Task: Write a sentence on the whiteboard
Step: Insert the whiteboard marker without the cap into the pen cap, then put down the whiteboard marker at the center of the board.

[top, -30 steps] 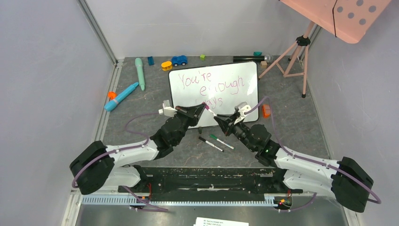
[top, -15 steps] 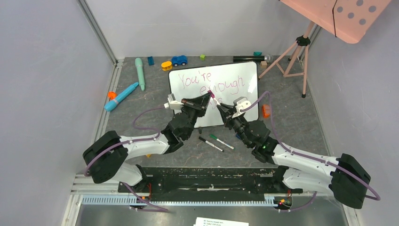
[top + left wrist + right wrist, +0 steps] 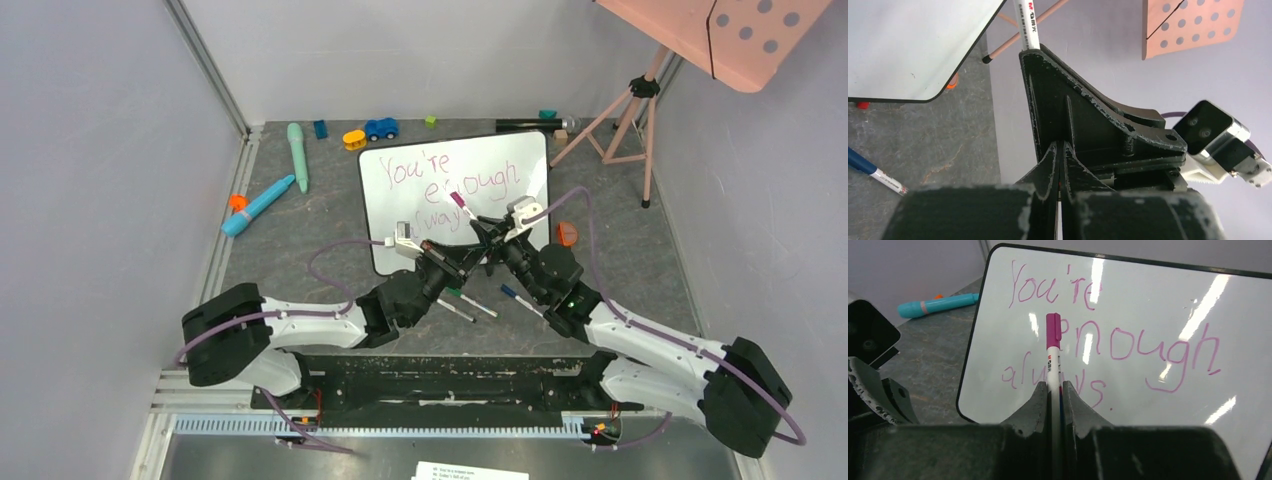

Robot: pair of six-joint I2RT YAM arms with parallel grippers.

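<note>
The whiteboard lies at the back middle of the table and carries the sentence "You're enough always." in pink-purple letters. It fills the right wrist view, where the sentence reads clearly. My right gripper is shut on a white marker with a pink cap, held over the board's lower part. The right wrist view shows the marker upright between the jaws of the right gripper. My left gripper is shut, with nothing seen in it, just below the right gripper. In the left wrist view the left gripper faces the right gripper's finger and the marker.
Green, black and blue markers lie loose in front of the board. Two teal pens lie at the left. Small toys line the back. An orange piece lies right of the board. A pink tripod stands back right.
My left gripper has come off the marker's end and swung right and nearer, to just below the right gripper. The right gripper keeps the marker and has shifted slightly over the board.
</note>
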